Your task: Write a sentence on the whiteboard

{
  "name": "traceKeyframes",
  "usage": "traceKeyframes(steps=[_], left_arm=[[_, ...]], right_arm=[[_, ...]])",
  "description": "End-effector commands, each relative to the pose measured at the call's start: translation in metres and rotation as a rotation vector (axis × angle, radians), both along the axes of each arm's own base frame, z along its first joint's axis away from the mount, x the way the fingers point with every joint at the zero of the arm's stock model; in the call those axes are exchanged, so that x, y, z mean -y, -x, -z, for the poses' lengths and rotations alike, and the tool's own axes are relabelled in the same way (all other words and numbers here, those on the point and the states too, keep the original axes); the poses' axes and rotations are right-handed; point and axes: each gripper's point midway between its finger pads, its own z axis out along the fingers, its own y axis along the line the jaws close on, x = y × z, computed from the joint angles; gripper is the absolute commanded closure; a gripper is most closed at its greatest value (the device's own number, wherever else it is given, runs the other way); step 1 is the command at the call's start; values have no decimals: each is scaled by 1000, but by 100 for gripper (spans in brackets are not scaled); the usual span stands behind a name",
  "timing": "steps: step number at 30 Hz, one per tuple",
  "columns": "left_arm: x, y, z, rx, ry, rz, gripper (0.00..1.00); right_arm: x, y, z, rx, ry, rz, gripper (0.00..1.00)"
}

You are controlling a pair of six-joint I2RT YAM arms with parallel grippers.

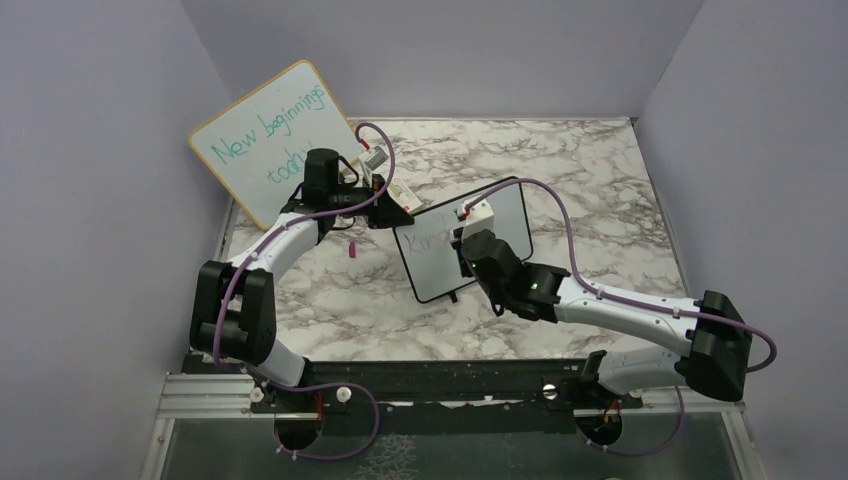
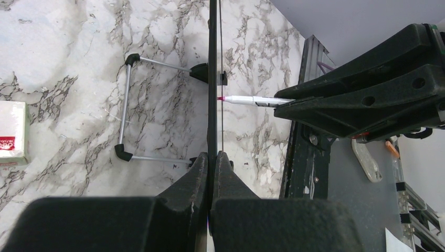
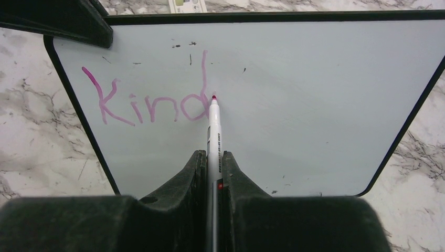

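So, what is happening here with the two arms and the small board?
The left gripper is clamped on the edge of the small black-framed whiteboard, holding it upright on the marble table. The right gripper is shut on a pink marker, whose tip is at the board's surface. The pink writing so far reads "Kind", so the sentence has only begun. A larger wood-framed board with teal writing leans at the back left, untouched.

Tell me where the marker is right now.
Right wrist view, centre: the marker sits clamped in the right gripper, its tip against the whiteboard just right of the pink letters "Kind".
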Motion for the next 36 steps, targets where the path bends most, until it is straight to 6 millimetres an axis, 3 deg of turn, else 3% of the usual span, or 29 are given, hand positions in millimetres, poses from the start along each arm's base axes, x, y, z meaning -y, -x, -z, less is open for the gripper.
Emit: traceKeyframes(steps=[1, 20, 36], left_arm=[[2, 7, 19, -79, -27, 16, 100], [1, 6, 20, -82, -30, 12, 100], [1, 7, 21, -83, -30, 12, 100]], right_arm=[[9, 5, 12, -42, 23, 15, 100], [10, 13, 24, -85, 20, -2, 100], [7, 9, 10, -57, 2, -7, 100]])
